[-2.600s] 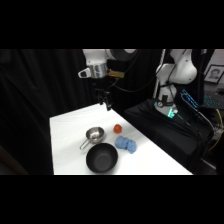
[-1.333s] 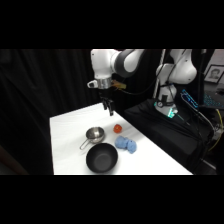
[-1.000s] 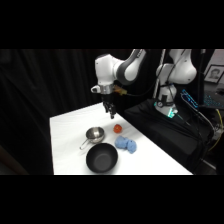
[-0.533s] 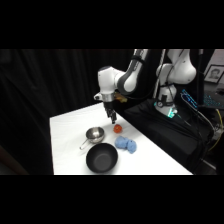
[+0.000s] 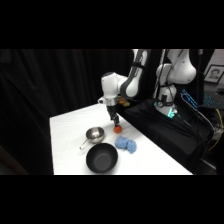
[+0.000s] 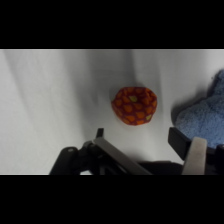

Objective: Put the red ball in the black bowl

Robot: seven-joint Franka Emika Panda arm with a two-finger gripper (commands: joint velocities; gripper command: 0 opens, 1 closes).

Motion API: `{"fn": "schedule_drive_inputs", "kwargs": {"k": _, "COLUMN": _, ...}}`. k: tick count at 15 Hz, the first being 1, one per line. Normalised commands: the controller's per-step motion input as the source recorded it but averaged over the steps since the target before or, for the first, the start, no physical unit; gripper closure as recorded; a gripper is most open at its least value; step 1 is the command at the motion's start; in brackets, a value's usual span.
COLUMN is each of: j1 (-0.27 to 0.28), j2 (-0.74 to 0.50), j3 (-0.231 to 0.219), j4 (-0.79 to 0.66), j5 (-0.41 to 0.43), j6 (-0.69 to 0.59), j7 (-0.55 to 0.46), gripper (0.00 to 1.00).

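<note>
The gripper [image 5: 116, 121] hung low over the white table [image 5: 67, 130], just above the red ball [image 5: 118, 129], which lay on the tabletop right of the silver metal cup [image 5: 94, 134] and on the far side of the light-blue lumpy object [image 5: 126, 144]. In the wrist view the ball [image 6: 134, 105] (red with small orange patches) sat on the bare white surface ahead of the gripper [image 6: 147, 137], roughly in line with the gap between its two fingers. The jaws stood wide apart, wider than the ball, and had hold of nothing; neither finger touched the ball. The blue object [image 6: 202, 117] showed at the right edge of that view, near the ball but apart from it. The black bowl [image 5: 101, 157] rested at the near side of the table, just beside the metal cup and left of the blue object, with nothing visible inside it.
</note>
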Motion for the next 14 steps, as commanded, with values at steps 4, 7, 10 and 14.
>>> {"fn": "schedule_drive_inputs", "kwargs": {"k": 4, "j1": -0.111, "j2": 0.07, "j3": 0.146, "j4": -0.12, "j5": 0.218, "j6": 0.32, "j7": -0.15, "gripper": 0.0}}
{"fn": "schedule_drive_inputs", "kwargs": {"k": 7, "j1": -0.123, "j2": 0.1, "j3": 0.166, "j4": -0.09, "j5": 0.183, "j6": 0.31, "j7": -0.13, "gripper": 0.0}}
{"fn": "schedule_drive_inputs", "kwargs": {"k": 10, "j1": -0.146, "j2": 0.1, "j3": 0.178, "j4": -0.07, "j5": 0.168, "j6": 0.28, "j7": -0.12, "gripper": 0.0}}
{"fn": "schedule_drive_inputs", "kwargs": {"k": 14, "j1": -0.092, "j2": 0.08, "j3": 0.087, "j4": -0.07, "j5": 0.044, "j6": 0.29, "j7": 0.0, "gripper": 0.27}}
